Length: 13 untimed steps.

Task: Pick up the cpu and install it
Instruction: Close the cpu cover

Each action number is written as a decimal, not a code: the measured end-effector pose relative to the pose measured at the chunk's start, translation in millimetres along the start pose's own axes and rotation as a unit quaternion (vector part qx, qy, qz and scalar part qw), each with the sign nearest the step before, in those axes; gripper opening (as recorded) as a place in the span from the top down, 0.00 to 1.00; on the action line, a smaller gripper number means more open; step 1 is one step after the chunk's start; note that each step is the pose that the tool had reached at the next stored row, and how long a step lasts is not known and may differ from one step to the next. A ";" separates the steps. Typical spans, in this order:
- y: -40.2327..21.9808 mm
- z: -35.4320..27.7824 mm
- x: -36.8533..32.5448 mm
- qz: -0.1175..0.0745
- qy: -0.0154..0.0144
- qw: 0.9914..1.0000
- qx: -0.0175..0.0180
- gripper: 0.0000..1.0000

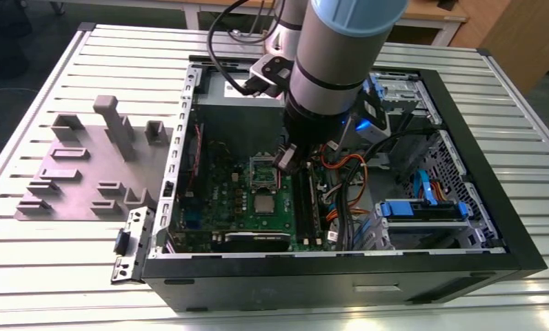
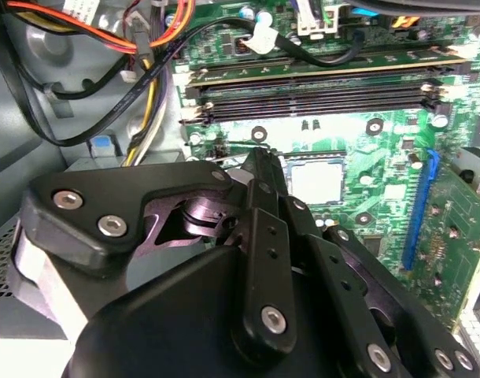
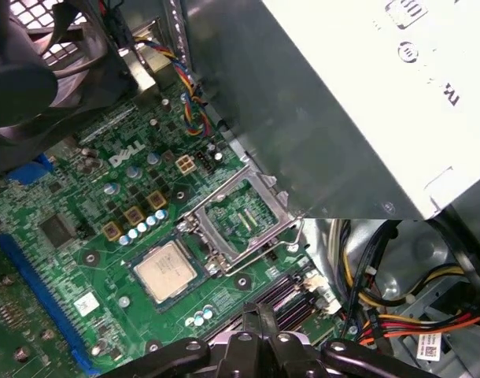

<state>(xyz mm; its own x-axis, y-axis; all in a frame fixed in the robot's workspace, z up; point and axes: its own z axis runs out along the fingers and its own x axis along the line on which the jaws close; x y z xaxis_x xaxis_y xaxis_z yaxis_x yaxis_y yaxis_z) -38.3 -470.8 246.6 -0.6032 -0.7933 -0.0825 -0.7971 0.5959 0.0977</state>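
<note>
The cpu point(image 1: 263, 204) point(image 3: 165, 270) point(image 2: 315, 179), a small square chip with a silver-grey top, lies flat in its socket on the green motherboard point(image 1: 221, 200). The silver socket frame point(image 3: 240, 216) point(image 1: 263, 175) stands swung up beside it. In the exterior view my gripper point(image 1: 287, 163) hangs inside the open computer case, above the board between the raised frame and the memory slots. In both wrist views its black fingers meet at the tips with nothing between them, so the gripper point(image 2: 257, 157) point(image 3: 260, 327) is shut and apart from the cpu.
A big grey power supply box point(image 3: 358, 102) point(image 1: 233, 89) sits close behind the socket. Orange, yellow and black cables point(image 1: 348, 176) run beside the memory slots point(image 2: 319, 87). Blue drive bays point(image 1: 422, 207) fill the case's right. A grey fixture block point(image 1: 81, 169) lies on the slatted table.
</note>
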 end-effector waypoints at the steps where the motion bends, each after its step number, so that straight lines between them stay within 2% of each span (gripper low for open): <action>1: 0.1 0.2 -0.1 0.000 -0.006 1.000 -0.004 0.90; 3: 0.5 1.3 -0.7 0.000 -0.015 1.000 -0.012 0.90; 4: 0.6 2.2 -1.0 -0.001 -0.018 1.000 -0.014 0.90; 5: 0.7 3.7 -1.2 -0.001 -0.020 1.000 -0.015 0.90; 7: 0.8 5.4 -1.4 -0.002 -0.021 1.000 -0.016 0.90; 11: 0.6 7.8 -1.3 -0.027 -0.019 0.999 -0.019 0.90; 13: 0.6 9.4 -1.5 -0.028 -0.020 0.999 -0.020 0.90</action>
<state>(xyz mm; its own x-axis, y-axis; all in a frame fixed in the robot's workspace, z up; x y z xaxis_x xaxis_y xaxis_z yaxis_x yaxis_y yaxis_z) -38.2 -468.1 237.5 -0.5586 -0.8195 -0.1283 -0.8286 0.5441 0.1319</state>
